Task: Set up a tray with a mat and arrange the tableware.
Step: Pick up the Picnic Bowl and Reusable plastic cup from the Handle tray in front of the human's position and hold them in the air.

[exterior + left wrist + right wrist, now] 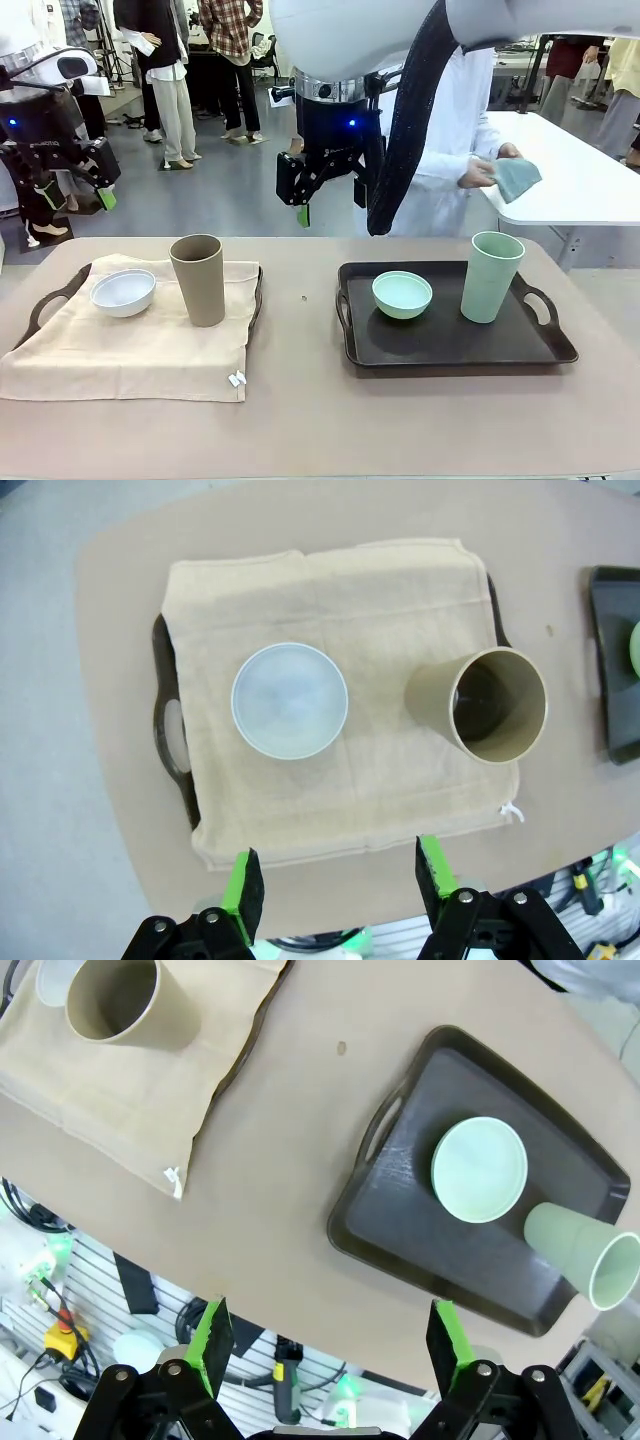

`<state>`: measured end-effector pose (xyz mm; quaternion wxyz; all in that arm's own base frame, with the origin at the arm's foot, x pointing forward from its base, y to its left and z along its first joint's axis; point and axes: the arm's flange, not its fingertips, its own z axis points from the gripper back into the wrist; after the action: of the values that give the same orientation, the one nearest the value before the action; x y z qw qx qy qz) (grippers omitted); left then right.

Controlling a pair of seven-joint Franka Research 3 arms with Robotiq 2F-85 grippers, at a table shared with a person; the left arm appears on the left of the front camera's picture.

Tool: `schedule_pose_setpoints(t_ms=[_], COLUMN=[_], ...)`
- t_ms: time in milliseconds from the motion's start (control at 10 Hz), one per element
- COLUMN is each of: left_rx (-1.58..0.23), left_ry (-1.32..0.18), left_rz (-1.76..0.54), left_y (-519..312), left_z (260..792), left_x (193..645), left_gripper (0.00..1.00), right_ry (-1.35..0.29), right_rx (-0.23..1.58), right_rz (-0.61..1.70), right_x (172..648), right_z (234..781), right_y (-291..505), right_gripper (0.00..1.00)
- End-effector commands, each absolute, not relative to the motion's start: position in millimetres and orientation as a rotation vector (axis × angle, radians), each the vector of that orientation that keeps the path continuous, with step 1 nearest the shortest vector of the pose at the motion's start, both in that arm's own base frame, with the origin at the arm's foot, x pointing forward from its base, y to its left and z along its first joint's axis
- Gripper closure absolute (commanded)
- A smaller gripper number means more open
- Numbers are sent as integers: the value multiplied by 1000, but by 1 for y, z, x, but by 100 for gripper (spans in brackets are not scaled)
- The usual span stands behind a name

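At the far left of the front view the left hand [72, 200] hangs in the air at 11 o'clock of the left tray [45, 300], well above the table [300, 410]. Its wrist view looks straight down on that tray. The jaws stand apart, released, with nothing between the green fingertips [245, 880].

A beige mat [140, 345] lies spread over the left tray and hides its floor. The dark handles show at 9 and 3 o'clock. The mat's near edge spills past the rim onto the table, with a small white tag [237, 378] at its 5 o'clock corner. On the mat the white bowl [123, 291] sits upright toward 10 o'clock. The brown cup [198, 280] stands upright near it at its 3 o'clock, and the two do not touch.

Between the trays, at 12 o'clock over the table's far edge, the right hand [328, 195] hangs high with its jaws wide, released and empty.

The right tray [450, 345] is dark, and its floor is uncovered. The mint green bowl [402, 294] sits upright toward its 9 o'clock side. The pale green cup [492, 277] stands upright at the bowl's 3 o'clock, apart from it.

At 1 o'clock of this tray, beyond the table, a person [450, 130] in a white coat holds a folded grey-blue cloth [515, 178].
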<state>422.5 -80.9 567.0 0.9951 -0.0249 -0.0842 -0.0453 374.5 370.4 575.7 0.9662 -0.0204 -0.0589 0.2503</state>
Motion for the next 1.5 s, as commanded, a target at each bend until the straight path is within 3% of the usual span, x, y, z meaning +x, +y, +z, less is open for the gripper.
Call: schedule_pose_setpoints(t_ms=[0, 400, 600, 1000, 1400], left_rx=[-47, -50, -221, -360, -487], left_ry=[-184, -169, -116, -112, -103], left_rz=[-98, -91, -116, -101, -79], left_y=[-80, -81, -64, -42, -17], left_z=[566, 567, 563, 563, 557], left_x=[423, 422, 417, 421, 432], left_gripper=[20, 19, 19, 19, 19], right_ry=[-112, -119, -90, -148, -232], right_rx=[-6, -41, 6, 172, 445], right_rz=[517, 506, 502, 345, 173], right_x=[371, 374, 397, 418, 389], right_z=[570, 576, 575, 590, 607], right_y=[367, 370, 315, 196, 39], right_gripper=[0, 0, 0, 0, 0])
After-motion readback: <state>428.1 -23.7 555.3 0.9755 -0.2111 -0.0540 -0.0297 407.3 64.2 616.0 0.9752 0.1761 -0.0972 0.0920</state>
